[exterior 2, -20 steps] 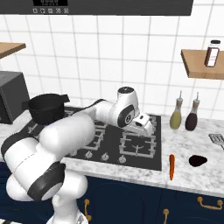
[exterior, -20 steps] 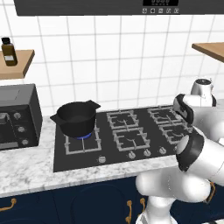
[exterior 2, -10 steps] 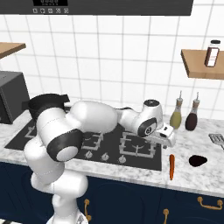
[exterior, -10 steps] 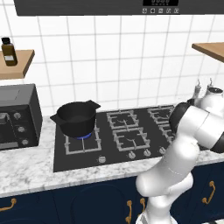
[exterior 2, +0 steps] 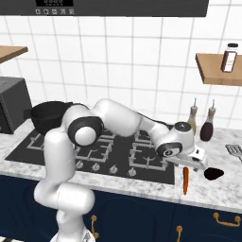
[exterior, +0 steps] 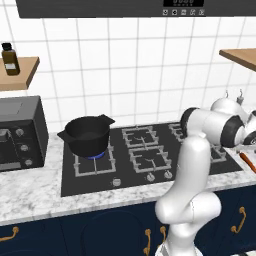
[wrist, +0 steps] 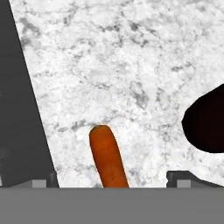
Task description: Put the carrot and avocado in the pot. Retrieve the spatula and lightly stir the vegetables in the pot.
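1. The gripper hangs over the marble counter right of the hob, fingers spread wide, holding nothing, probably lining up a pick.
2. The carrot lies between those fingertips; the avocado sits just beside.
3. The pot waits far left.

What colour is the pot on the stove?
Matte black; the pot shows best in the left base view.
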Available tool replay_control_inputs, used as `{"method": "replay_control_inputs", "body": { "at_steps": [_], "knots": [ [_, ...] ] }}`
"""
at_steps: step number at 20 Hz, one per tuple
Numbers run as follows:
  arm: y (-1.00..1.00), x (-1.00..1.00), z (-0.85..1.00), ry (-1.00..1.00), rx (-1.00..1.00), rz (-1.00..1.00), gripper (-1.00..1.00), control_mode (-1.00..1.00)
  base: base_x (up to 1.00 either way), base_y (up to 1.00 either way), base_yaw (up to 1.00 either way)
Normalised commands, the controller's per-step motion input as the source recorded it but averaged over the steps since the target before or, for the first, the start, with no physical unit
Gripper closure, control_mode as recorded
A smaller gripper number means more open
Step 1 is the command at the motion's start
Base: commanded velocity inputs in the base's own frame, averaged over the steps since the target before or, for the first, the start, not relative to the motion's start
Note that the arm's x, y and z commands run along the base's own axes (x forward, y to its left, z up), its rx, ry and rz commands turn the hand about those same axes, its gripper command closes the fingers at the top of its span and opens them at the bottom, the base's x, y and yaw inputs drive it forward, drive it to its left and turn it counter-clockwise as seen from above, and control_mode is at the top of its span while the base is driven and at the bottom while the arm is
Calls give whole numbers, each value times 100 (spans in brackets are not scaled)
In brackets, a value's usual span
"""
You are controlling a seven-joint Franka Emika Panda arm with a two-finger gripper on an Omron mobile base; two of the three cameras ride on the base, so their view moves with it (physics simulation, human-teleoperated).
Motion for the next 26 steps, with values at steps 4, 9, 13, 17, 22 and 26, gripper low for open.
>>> {"method": "replay_control_inputs", "body": {
  "at_steps": [4,9,13,17,22,26],
  "knots": [
    [0,3,-27,0,0,0,-100,-100,0,0,0],
    [22,0,-34,0,-2,0,-100,-100,0,0,0],
    [50,10,-31,0,-7,0,-100,-100,0,0,0],
    [6,6,-37,0,-1,1,-100,-100,0,0,0],
    [1,14,-32,0,0,3,100,-100,0,0,0],
    [0,13,-25,6,0,5,100,-100,0,0,0]
  ]
}}
